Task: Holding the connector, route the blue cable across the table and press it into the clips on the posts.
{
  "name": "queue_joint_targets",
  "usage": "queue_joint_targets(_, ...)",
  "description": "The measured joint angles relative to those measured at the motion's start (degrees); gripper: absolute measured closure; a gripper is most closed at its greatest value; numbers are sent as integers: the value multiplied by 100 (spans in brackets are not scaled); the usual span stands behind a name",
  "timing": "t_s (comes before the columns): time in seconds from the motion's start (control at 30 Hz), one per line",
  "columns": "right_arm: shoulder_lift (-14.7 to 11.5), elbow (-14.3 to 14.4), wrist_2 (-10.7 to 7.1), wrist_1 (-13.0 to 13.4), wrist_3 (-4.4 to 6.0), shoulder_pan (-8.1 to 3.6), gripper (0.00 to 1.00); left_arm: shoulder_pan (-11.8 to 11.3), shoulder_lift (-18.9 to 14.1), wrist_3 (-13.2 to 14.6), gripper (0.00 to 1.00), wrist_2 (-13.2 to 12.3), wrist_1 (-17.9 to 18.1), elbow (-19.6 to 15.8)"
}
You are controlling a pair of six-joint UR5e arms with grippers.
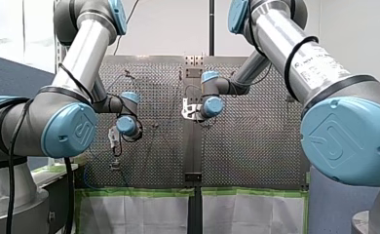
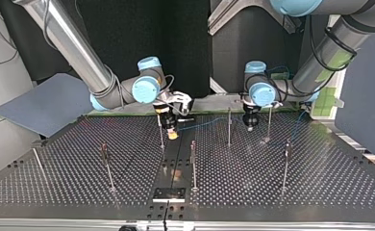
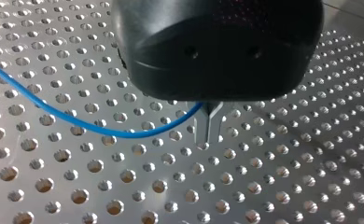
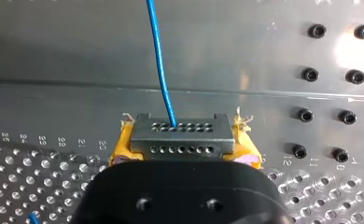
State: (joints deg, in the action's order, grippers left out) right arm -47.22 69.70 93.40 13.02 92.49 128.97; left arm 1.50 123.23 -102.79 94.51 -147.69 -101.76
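In the right wrist view a grey connector (image 4: 179, 135) with rows of small holes sits between my right gripper's (image 4: 182, 156) yellow pads (image 4: 119, 149), which are shut on it. The blue cable (image 4: 160, 65) leaves its face and runs ahead over the table's solid plate. In the top view my right gripper (image 2: 172, 134) hangs near the centre strip, and the cable (image 2: 209, 121) stretches from it to my left gripper (image 2: 249, 127). My left gripper's (image 3: 208, 137) thin metal fingers are shut on the cable (image 3: 77, 122) just above the perforated table (image 3: 124, 186).
Several thin posts stand on the table, among them one (image 2: 229, 126) between the grippers, one (image 2: 269, 122) beside my left gripper and one (image 2: 193, 163) nearer the camera. Bolt heads (image 4: 311, 74) dot the plate ahead of the connector. A grey board (image 2: 41, 103) lies at the top view's left.
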Motion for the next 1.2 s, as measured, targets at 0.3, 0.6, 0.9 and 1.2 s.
queue_joint_targets(0.3, 2, 0, 25, -18, -131, 55, 100, -10, -86, -55, 40, 26, -381, -114)
queue_joint_targets(0.6, 2, 4, 71, -68, -143, 208, 100, 18, -551, -407, 22, 351, -72, -581)
queue_joint_targets(0.9, 3, 8, 67, -208, -128, 295, 100, 140, -1055, -198, 0, 106, -212, -1063)
queue_joint_targets(1.2, 6, 29, 207, -333, -116, 308, 100, 328, -1287, -21, 0, 167, -566, -1281)
